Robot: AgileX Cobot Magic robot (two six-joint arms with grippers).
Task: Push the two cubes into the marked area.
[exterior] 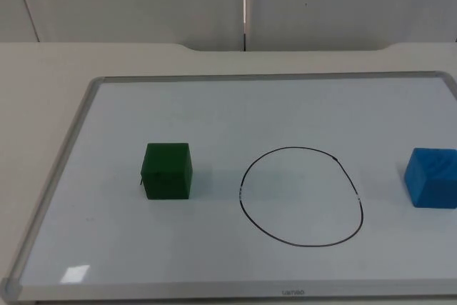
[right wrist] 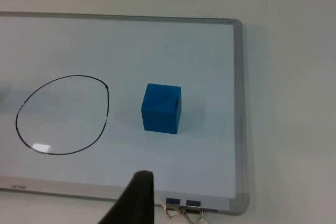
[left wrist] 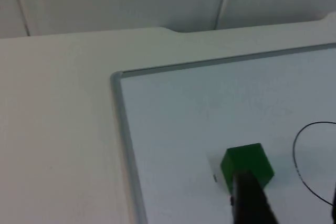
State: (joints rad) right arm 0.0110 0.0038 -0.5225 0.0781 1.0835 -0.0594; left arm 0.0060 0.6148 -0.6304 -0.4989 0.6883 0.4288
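We judge the green cube point(left wrist: 247, 166), just beyond the left gripper point(left wrist: 252, 203), light and rigid; push its outer face toward the circle point(exterior: 300, 197). Finger state: left open, whether moving cannot tell; right cannot tell.

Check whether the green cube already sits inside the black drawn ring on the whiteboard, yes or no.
No: in the top view the green cube rests on the whiteboard outside the black drawn ring, with bare board between them.

Even, bright overhead light throws soft shadows beside the green cube point(exterior: 168, 170) and small glare patches on the whiteboard point(exterior: 75, 273).
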